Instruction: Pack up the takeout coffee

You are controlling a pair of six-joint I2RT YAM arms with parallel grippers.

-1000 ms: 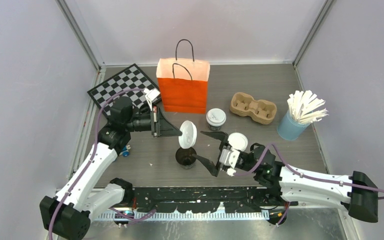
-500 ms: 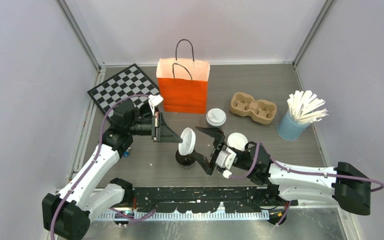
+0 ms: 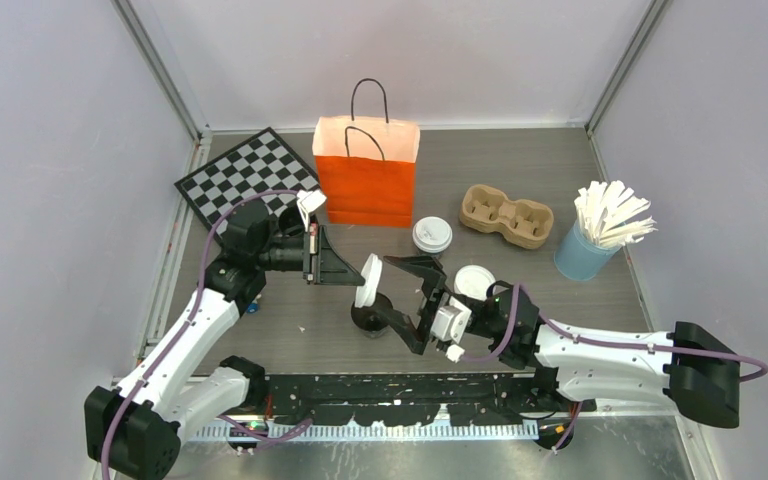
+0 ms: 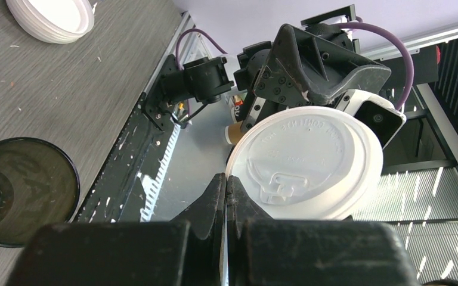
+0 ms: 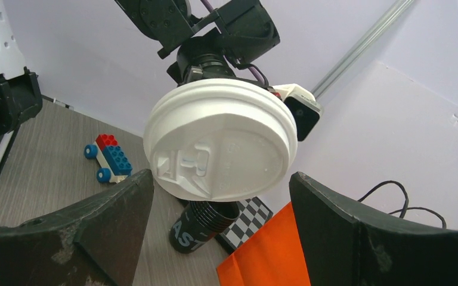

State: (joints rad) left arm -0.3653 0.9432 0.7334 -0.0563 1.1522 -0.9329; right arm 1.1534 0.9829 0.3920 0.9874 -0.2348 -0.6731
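Grey wood-grain table (image 3: 480, 165), pale walls (image 3: 460, 60): the takeout coffee (image 3: 432, 237) is standing lidded just right of the orange bag (image 3: 365, 185), near the cup carrier (image 3: 507, 215), clear of both arms. Left gripper (image 3: 362, 273) is pinching a white lid (image 3: 371, 281) by its rim over the black lidless cup (image 3: 370, 320), while right gripper (image 3: 407, 294) is gaping wide, fingers flanking that lid. Right wrist view is showing a toy brick car (image 5: 108, 158) beyond; left wrist view is catching a lid stack (image 4: 50, 18).
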